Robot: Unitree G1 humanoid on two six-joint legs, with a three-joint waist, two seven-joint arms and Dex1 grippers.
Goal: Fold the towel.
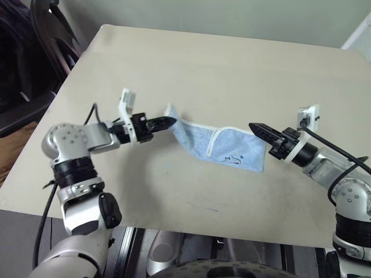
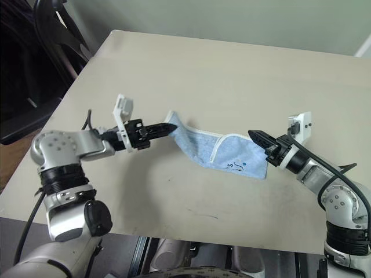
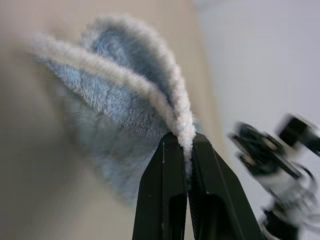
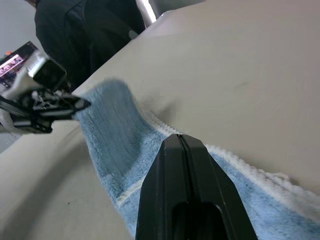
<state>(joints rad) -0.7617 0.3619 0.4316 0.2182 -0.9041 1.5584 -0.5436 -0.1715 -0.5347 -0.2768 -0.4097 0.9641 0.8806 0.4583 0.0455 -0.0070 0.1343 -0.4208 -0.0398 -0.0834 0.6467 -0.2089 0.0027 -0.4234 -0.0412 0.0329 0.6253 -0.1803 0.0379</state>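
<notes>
The towel (image 1: 223,147) hangs as a slack blue band just above the middle of the beige worktop (image 1: 232,63), strung between the two arms. Its 9 o'clock end is lifted and its 3 o'clock end droops toward the surface. A small dark embroidered mark sits on the cloth at about 4 o'clock from the towel's middle, and a whitish stitched edge loops across it.

The left gripper (image 1: 165,122) comes in from 9 o'clock, and its fingers (image 3: 165,190) are clamped on the towel's white hem, which bunches up between them in the left wrist view. The right gripper (image 1: 259,130) reaches in from 3 o'clock. Its fingers (image 4: 187,195) are pressed together and lie at the towel's upper right corner; whether any cloth is caught between them I cannot tell.

The towel looks light, soft and limp terry. It should sag and crease wherever it is unsupported, and it is unlikely to slip from a firm pinch. The stitched hem and the corners look like the best places to hold, since the edging is thicker and gives the fingers something to bite.

Beyond the worktop at 10 o'clock stands a dark chair (image 1: 49,35).
</notes>
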